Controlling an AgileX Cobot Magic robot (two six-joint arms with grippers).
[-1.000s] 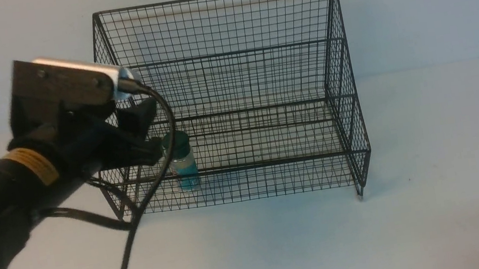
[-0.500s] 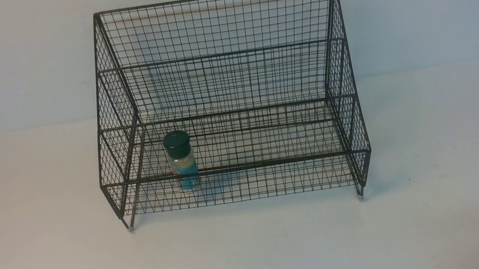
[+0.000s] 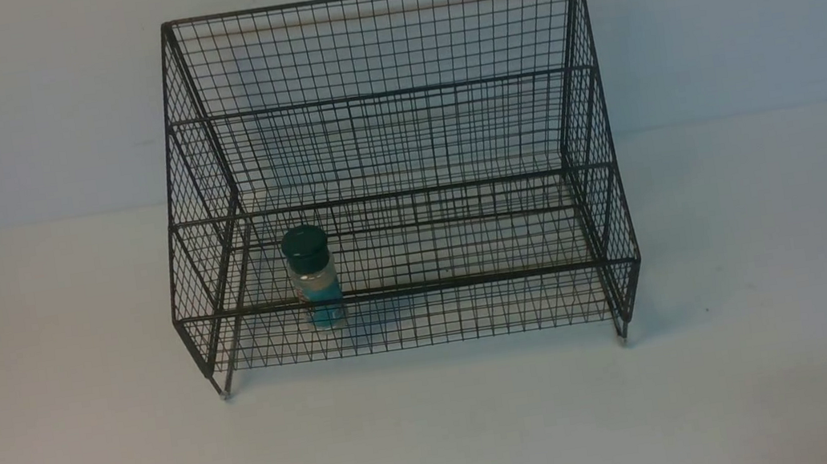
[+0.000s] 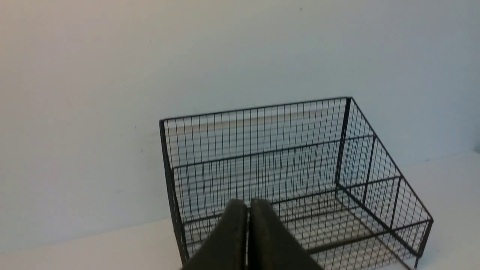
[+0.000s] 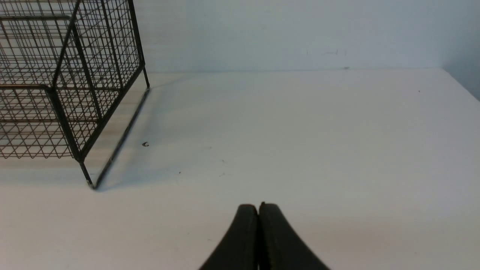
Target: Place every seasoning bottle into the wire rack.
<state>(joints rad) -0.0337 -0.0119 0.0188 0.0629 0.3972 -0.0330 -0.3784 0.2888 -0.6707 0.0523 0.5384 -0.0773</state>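
Note:
The seasoning bottle [image 3: 313,278], a small clear jar with a dark green cap and teal label, stands upright on the lowest shelf of the black wire rack [image 3: 378,95], toward its left side. Neither arm shows in the front view. In the left wrist view my left gripper [image 4: 247,204] is shut with nothing between its fingers, well back from the wire rack [image 4: 262,150]; the bottle is hidden there. My right gripper [image 5: 258,207] is shut and empty above bare table, to the right of the wire rack [image 5: 67,75].
The rack stands on a white table [image 3: 749,258] against a pale wall [image 3: 737,0]. Its small metal feet [image 3: 621,339] rest on the tabletop.
My left arm has drawn back from the bottle in the rack and out of the front view to the left. Its jaws have closed. The bottle has stayed in place.

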